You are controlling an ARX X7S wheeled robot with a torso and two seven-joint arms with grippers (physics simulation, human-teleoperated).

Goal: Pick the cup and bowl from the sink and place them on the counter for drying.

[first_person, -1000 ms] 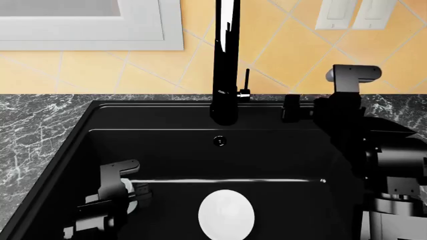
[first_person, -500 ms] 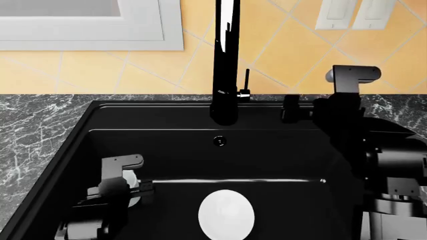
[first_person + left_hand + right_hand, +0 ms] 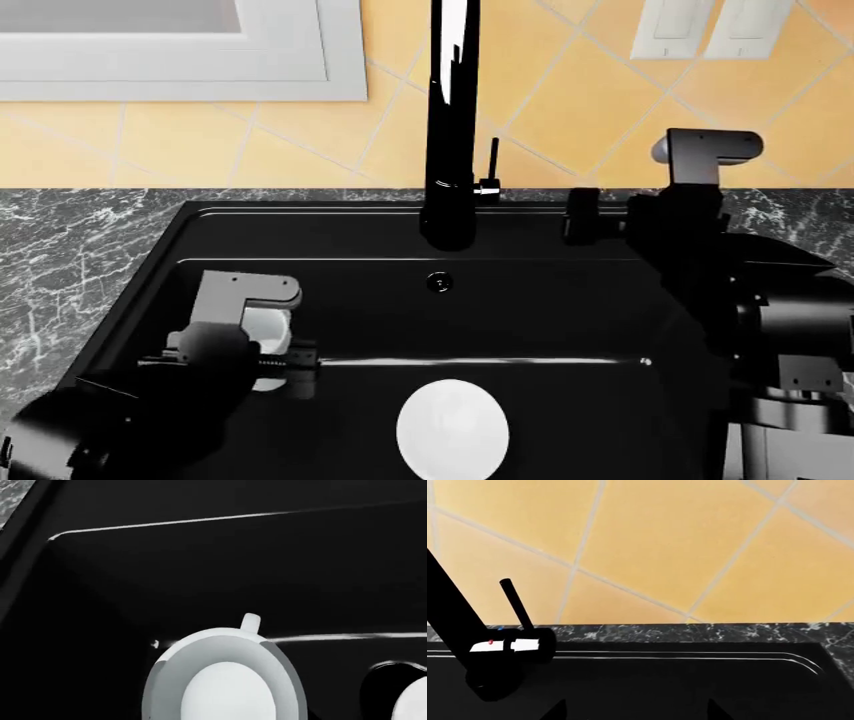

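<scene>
Inside the black sink (image 3: 160, 250), the left claw (image 3: 260, 350) grips the white cup (image 3: 264, 328) left of the bowl (image 3: 453, 428) lying on the basin floor, while the right claw (image 3: 587, 215), its opening impossible to judge, hangs beside the faucet (image 3: 451, 130) above the sink.

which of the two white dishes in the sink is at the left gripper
The cup, the small cylinder by the sink's left wall, sits at the left gripper. The wider, disc-like bowl lies apart, mid-basin.

No readable text, label, brand, number or sign appears on anything.
</scene>
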